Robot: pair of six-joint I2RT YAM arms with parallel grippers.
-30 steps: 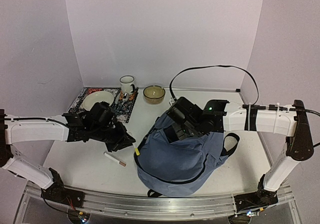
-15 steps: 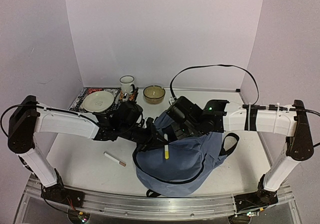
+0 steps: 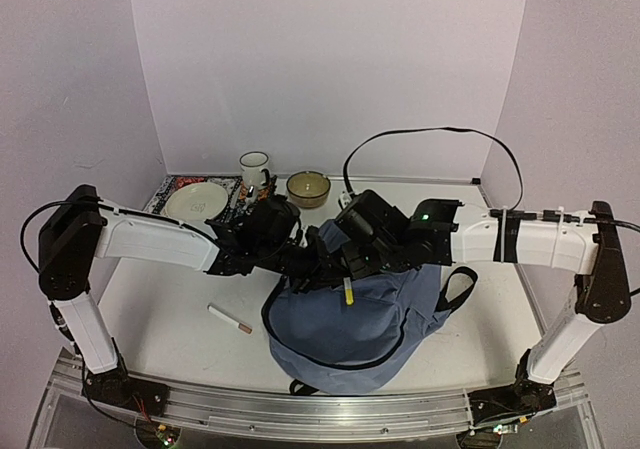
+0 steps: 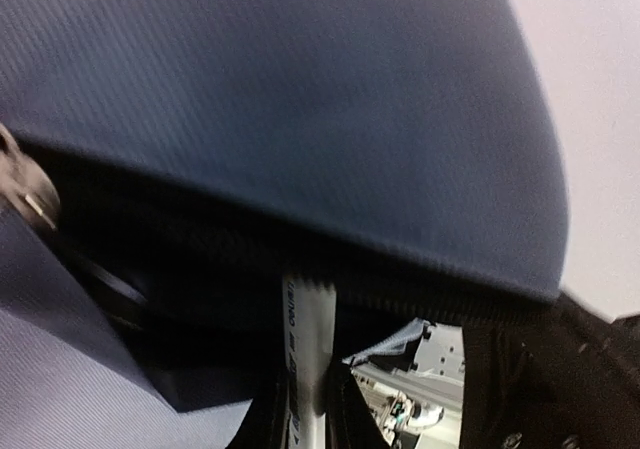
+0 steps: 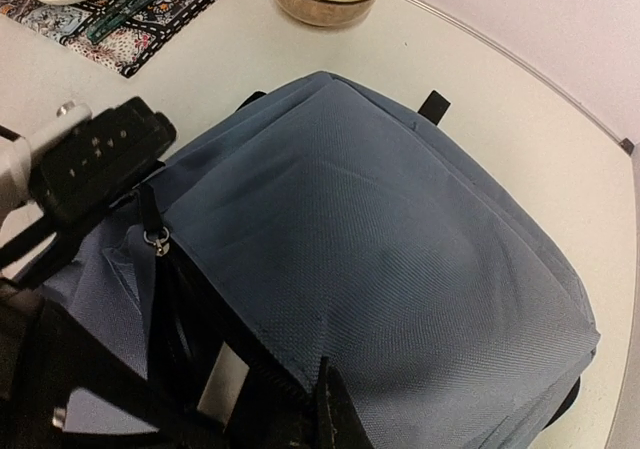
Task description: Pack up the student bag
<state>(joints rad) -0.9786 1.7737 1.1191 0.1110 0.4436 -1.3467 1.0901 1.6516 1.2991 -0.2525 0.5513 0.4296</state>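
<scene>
The student bag (image 3: 355, 319), grey-blue, lies in the middle of the table with its main opening facing the left arm. My right gripper (image 3: 350, 259) is shut on the fabric edge of that opening (image 5: 322, 394) and holds it lifted. My left gripper (image 3: 330, 271) is shut on a white pen (image 3: 346, 287) with a yellow end. In the left wrist view the pen (image 4: 308, 339) stands between the fingers and points into the dark mouth under the bag fabric (image 4: 300, 99). In the right wrist view the pen (image 5: 222, 379) shows inside the opening.
A second white pen (image 3: 229, 318) lies on the table left of the bag. At the back left are a plate (image 3: 197, 202) on a patterned placemat (image 3: 160, 201), a mug (image 3: 254, 168) and a bowl (image 3: 308, 187). A black cable (image 3: 430, 134) arcs above the right arm.
My left arm has swung right from the table's left side to the bag, carrying the pen to the opening. The right gripper has kept its hold on the bag's edge.
</scene>
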